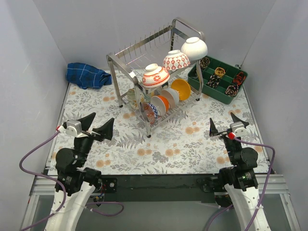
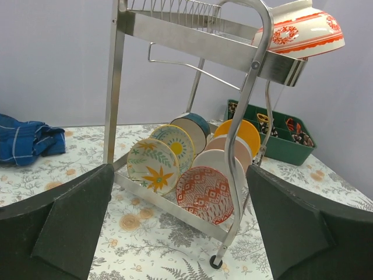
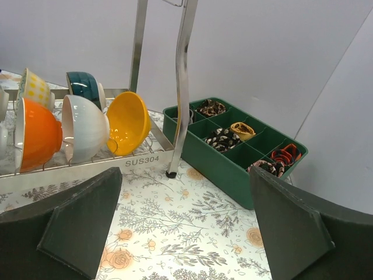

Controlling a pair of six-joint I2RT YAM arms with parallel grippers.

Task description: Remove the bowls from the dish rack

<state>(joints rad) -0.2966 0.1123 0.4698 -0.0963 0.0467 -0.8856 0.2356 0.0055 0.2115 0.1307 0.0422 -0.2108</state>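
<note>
Three bowls sit upside down on the upper tier of the dish rack (image 1: 115,79): a red-and-white banded bowl (image 1: 155,75) at the near end, a red lattice bowl (image 1: 175,60) in the middle and a plain white bowl (image 1: 194,48) at the far end. Several more stand on edge in the lower tier's slots, among them an orange bowl (image 1: 181,89) and a blue patterned bowl (image 1: 151,111). The rack stands mid-table (image 1: 192,144), with a green tray (image 3: 215,160) just beside it on the right and a blue cloth (image 1: 86,75) well apart on the left

I judge the unloading has not begun, since no bowl lies on the table. The left hand (image 1: 98,124) and the right hand (image 1: 225,122) hover near the table's near edge, both spread wide and holding nothing. The next move calls for a forward reach to one bowl. The upper ones look easiest to get at, while the lower ones sit behind the steel frame and would need lifting out of their slots
</note>
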